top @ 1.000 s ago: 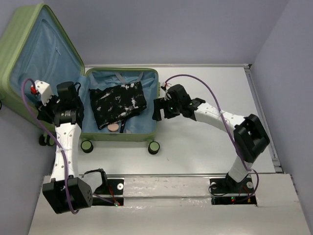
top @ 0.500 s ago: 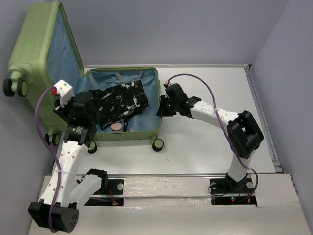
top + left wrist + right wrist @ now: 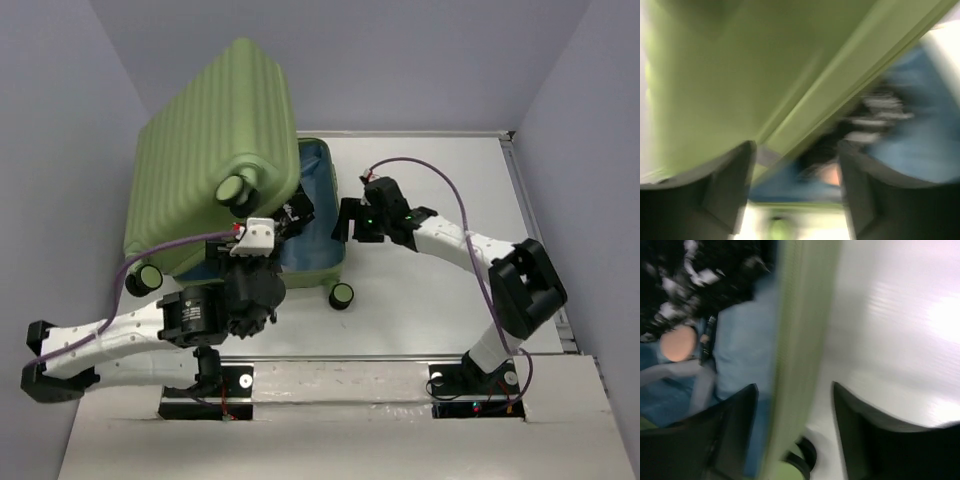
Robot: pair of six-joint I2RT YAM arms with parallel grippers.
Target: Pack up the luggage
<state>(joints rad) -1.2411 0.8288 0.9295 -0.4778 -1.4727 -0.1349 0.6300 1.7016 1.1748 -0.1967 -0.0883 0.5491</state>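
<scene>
The luggage is a light-green ribbed suitcase. Its lid hangs tilted over the base, and a strip of blue lining shows at the right. My left gripper is under the lid's front edge, open. In the left wrist view the lid fills the top, with the black patterned garment beyond the left gripper. My right gripper is at the base's right wall, open. In the right wrist view the right gripper straddles the green rim without pinching it. The garment lies inside.
Black-and-green wheels stick out at the front right and front left of the suitcase. The white table stretches to the right of it. Grey walls close in at the left and back. A purple cable arcs over the right arm.
The lid has swung from standing open at the left to hanging over the base. My left arm has reached right under it. Both grippers shut briefly, then opened.
</scene>
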